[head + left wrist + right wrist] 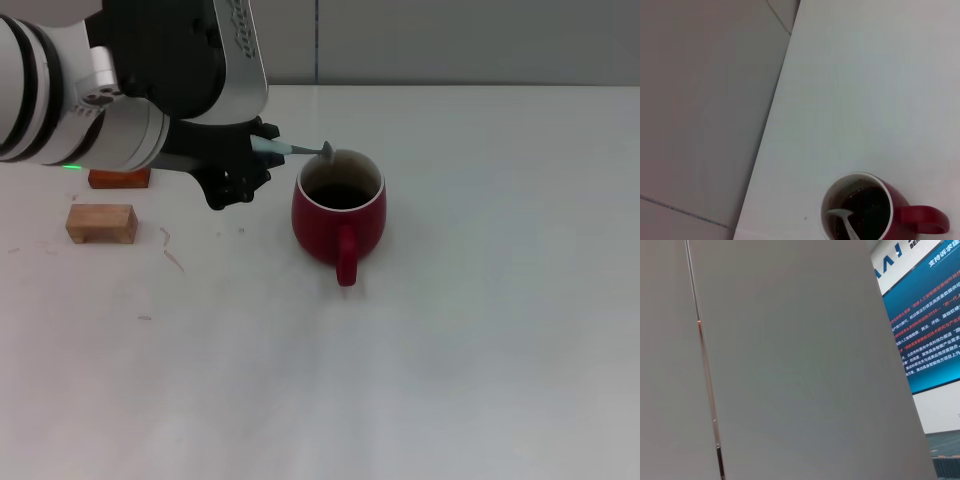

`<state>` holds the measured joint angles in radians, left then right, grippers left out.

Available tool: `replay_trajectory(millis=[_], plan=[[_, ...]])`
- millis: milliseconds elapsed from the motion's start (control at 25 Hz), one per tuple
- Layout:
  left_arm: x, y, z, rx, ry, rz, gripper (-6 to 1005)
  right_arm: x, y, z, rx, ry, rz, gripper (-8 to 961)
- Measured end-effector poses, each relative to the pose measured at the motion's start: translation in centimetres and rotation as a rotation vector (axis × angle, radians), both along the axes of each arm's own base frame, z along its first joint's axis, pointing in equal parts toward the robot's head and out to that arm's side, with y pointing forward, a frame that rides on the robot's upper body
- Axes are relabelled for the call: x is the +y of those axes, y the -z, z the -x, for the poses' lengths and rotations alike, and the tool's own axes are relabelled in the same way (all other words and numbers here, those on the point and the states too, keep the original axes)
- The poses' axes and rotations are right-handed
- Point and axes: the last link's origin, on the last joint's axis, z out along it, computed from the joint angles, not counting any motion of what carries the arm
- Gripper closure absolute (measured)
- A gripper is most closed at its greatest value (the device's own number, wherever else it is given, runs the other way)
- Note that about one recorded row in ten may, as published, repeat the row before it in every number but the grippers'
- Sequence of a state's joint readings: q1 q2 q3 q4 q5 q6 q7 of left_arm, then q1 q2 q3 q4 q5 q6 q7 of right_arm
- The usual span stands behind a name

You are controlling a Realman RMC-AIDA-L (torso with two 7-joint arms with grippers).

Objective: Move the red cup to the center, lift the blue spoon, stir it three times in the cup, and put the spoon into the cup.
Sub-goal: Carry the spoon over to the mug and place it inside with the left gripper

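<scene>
The red cup (338,210) stands upright near the middle of the white table (480,300), its handle turned toward me. My left gripper (252,155) is just left of the cup and shut on the blue spoon (296,150). The spoon lies nearly level, its grey bowl hovering at the cup's far-left rim. In the left wrist view the red cup (900,210) is seen from above with the blue spoon (845,220) reaching over its dark inside. The right gripper is out of view.
A pale wooden block (100,222) lies at the table's left side, and a red-orange block (120,178) sits behind it, partly under my left arm. The table's far edge (450,86) meets a grey wall.
</scene>
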<state>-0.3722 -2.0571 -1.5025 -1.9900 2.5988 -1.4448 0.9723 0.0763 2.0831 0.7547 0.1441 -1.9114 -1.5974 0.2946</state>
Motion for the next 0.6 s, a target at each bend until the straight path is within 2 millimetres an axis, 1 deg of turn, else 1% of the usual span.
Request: replay_trajectory(millis=[280,560,600], plan=[[0.6,0.8,0.8,0.018,-0.022,0.027,824,-0.1,-0.1,0.1,-0.004,-0.006,-0.008,199],[2.1,2.3,1.8,0.033,-0.057,0.054,824,-0.1,-0.2,0.1,-0.006,-0.008,-0.009,199],[2.7,2.8,2.1,0.042,-0.065,0.065,824,-0.1,-0.2,0.1,-0.006,-0.008,-0.009,199]])
